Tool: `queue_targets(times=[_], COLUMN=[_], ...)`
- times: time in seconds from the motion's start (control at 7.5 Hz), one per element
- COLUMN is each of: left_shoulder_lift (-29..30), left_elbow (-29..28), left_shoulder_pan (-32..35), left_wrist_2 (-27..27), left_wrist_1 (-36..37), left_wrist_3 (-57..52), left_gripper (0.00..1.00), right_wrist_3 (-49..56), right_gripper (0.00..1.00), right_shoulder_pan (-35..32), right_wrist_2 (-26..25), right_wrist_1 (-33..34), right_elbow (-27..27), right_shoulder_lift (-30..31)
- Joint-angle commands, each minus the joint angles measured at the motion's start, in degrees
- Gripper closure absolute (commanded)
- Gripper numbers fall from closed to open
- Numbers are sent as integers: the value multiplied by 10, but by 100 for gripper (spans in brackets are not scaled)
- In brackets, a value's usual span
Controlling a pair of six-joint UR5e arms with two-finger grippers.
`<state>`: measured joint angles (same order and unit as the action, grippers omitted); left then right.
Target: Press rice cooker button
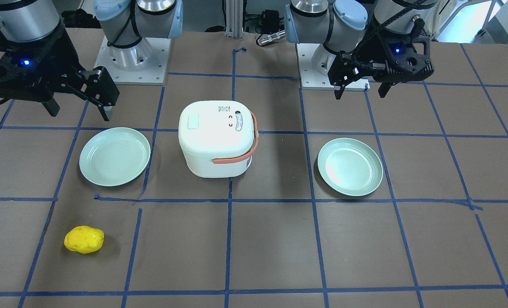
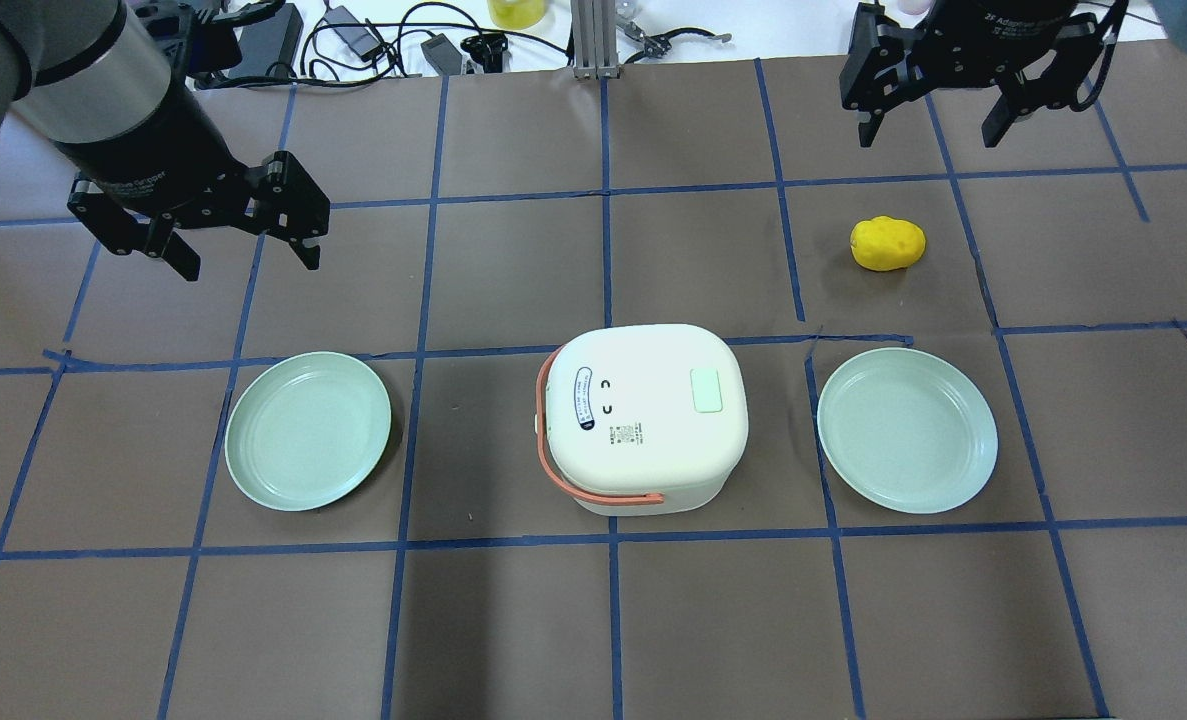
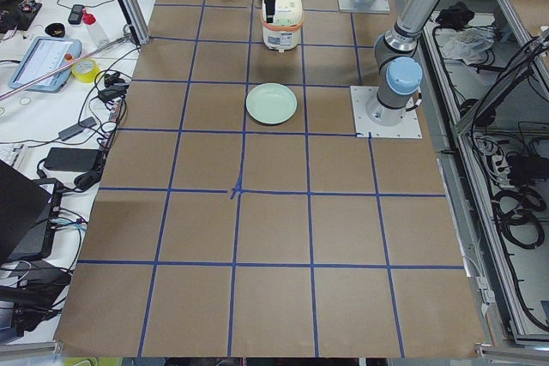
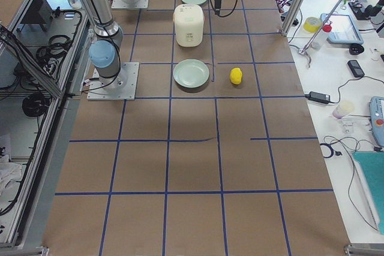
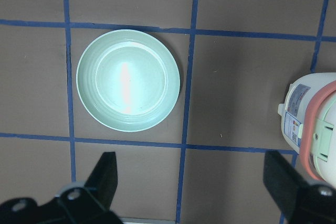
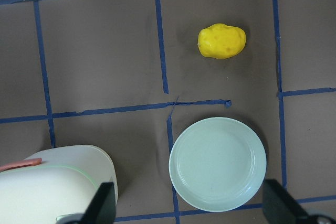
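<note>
Left gripper (image 2: pixel 250 258) & right gripper (image 2: pixel 928 135) both spread wide, empty, well apart from white rice cooker w/ orange handle (image 2: pixel 643 420). Cooker sits mid-table btwn left pale green round plate (image 2: pixel 308 430) & right pale green round plate (image 2: pixel 908 430); pale green rectangular lid button (image 2: pixel 705 390) untouched.

Bright, even overhead light, sharp focus, a glare streak on the plate (image 5: pixel 126 87).

We look straight down on a pale green round plastic plate (image 5: pixel 127 80) that lies on the brown paper-covered table (image 5: pixel 236 77), framed by blue tape lines (image 5: pixel 188 93). At the right edge we see part of a white rounded rice cooker (image 5: pixel 298 116) with a coral strap handle (image 5: pixel 314 124), well apart from the plate. The left gripper (image 5: pixel 190 163) shows its two black fingers (image 5: pixel 105 174) spread wide, with bare table between them.
</note>
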<state>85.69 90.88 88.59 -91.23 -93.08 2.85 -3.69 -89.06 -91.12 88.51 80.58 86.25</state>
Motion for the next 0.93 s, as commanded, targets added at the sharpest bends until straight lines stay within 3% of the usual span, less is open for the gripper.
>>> queue_targets(times=[0.0, 0.27, 0.4, 0.53, 0.8], left_shoulder_lift=[0, 0, 0, 0, 0], left_elbow=[0, 0, 0, 0, 0], left_shoulder_pan=[0, 0, 0, 0, 0], left_wrist_2=[0, 0, 0, 0, 0], left_wrist_1=[0, 0, 0, 0, 0], left_wrist_3=[1, 0, 0, 1, 0], left_gripper=[0, 0, 0, 0, 0], right_wrist_3=[0, -1, -9, -11, -39], right_gripper=[0, 0, 31, 69, 89], right_shoulder_pan=[-1, -1, -2, -7, -46], right_wrist_2=[1, 2, 11, 14, 46], right_wrist_1=[0, 0, 0, -6, -2], right_elbow=[0, 8, 14, 18, 61], right_shoulder_lift=[1, 1, 1, 1, 2])
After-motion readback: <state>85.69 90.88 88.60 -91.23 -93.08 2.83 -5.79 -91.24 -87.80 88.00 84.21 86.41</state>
